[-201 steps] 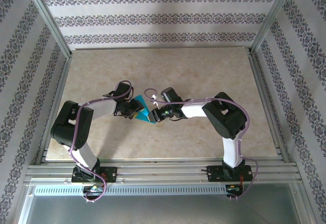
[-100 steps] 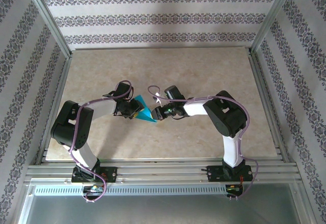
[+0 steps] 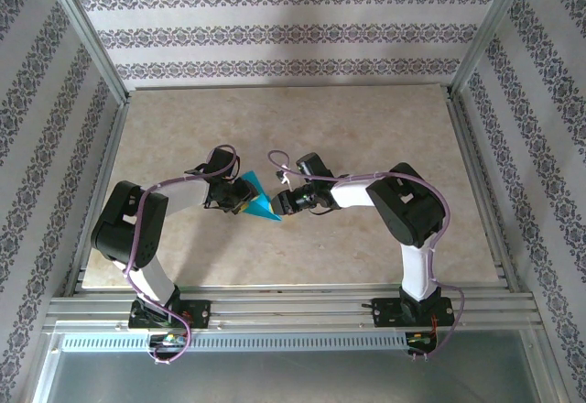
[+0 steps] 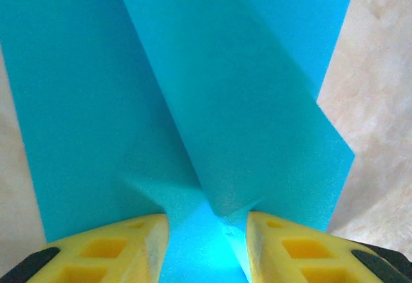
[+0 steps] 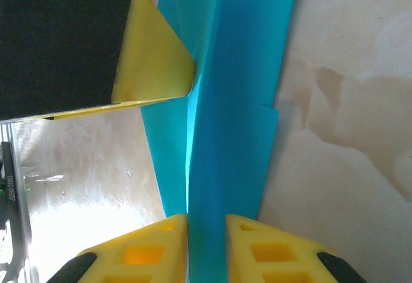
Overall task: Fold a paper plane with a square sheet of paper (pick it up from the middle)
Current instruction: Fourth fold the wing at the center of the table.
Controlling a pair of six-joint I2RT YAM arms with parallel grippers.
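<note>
From above, the paper plane sits mid-worktop, towards the near-left, between the left tool and the right tool, its sharp tip pointing near-right.

The left wrist view has the left tool part-closed, with the teal folds wedged between its yellow fingers.

In the right wrist view, the right tool is pinched narrowly on the plane's lengthwise fold, and a left-tool finger presses on the paper farther along.

The teal paper is sitting folded into a narrow layered wedge near the middle of the table, flaps overlapping along a lengthwise crease, tip pointing near-right.
</note>
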